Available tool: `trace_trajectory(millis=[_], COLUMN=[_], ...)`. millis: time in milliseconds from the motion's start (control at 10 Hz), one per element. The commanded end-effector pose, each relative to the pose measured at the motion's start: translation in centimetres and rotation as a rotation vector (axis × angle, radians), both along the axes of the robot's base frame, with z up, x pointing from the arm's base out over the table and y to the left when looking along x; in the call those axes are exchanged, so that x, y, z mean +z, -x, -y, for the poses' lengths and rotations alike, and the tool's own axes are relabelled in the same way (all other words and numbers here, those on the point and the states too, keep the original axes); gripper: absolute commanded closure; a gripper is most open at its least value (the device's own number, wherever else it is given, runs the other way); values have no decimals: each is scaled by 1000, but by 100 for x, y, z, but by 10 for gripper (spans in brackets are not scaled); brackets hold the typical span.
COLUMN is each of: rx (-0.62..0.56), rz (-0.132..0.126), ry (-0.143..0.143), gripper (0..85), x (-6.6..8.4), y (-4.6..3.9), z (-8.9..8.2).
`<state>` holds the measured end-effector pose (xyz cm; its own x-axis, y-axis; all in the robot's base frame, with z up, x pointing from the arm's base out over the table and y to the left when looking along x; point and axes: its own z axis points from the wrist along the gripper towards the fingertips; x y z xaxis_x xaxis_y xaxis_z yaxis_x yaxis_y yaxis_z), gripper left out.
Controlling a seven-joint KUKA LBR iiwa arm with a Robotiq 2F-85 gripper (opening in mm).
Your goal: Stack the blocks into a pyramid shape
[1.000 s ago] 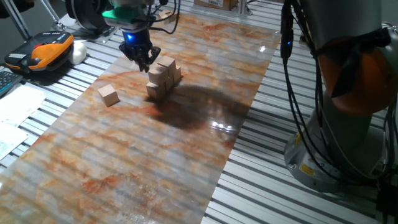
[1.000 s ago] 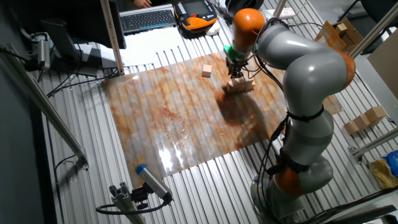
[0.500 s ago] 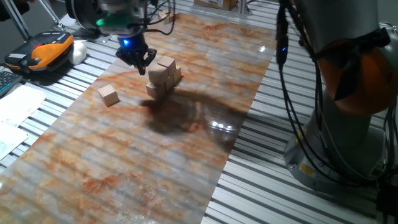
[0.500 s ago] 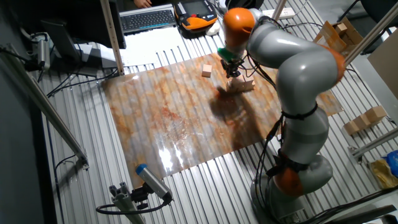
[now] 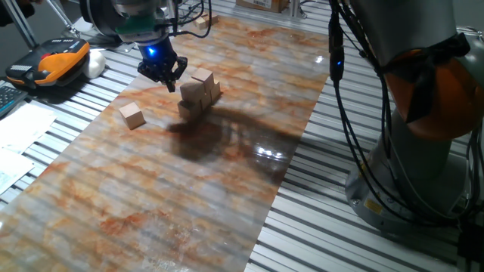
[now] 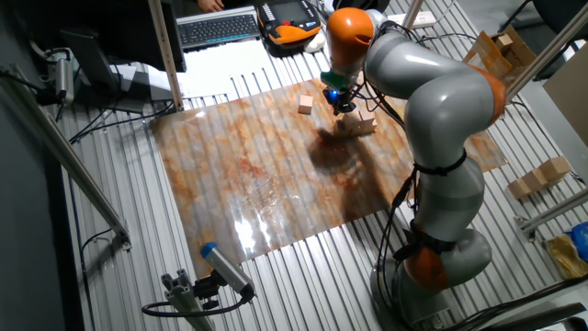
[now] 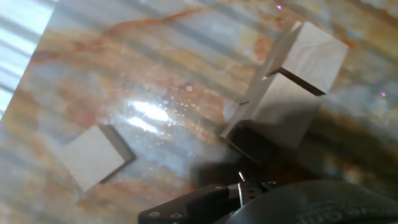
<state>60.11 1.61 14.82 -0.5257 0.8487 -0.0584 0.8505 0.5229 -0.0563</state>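
A small stack of tan wooden blocks (image 5: 198,92) stands on the marbled mat, several at the bottom and two on top; it also shows in the other fixed view (image 6: 356,125) and the hand view (image 7: 292,93). One lone block (image 5: 133,115) lies flat to the stack's left, seen also in the other fixed view (image 6: 306,104) and the hand view (image 7: 93,155). My gripper (image 5: 165,75) hovers above the mat between the lone block and the stack, close to the stack's left side, touching neither. Its fingers meet at the bottom of the hand view (image 7: 239,186), shut and empty.
The marbled mat (image 5: 189,189) lies on a slatted metal table. An orange device (image 5: 53,64) and papers lie off the mat at the left. A keyboard (image 6: 219,28) sits at the back. The robot base (image 5: 408,151) and cables stand at the right. Spare blocks (image 6: 540,176) lie on the table, off the mat.
My gripper has barely moved from its place, but has turned a little and closed. The stack and the lone block have not moved.
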Motion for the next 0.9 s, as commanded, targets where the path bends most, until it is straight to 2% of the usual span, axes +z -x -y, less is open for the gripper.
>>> trace_trajectory(millis=[0, 200, 400, 600, 800], rx=[590, 664, 715, 735, 756], rz=[0, -8, -18, -18, 10], ry=[6, 19, 7, 34, 36], gripper=[850, 850, 850, 850, 850], x=[0, 0, 0, 0, 0], y=[-1, -1, -1, -1, -1], z=[2, 2, 2, 2, 2])
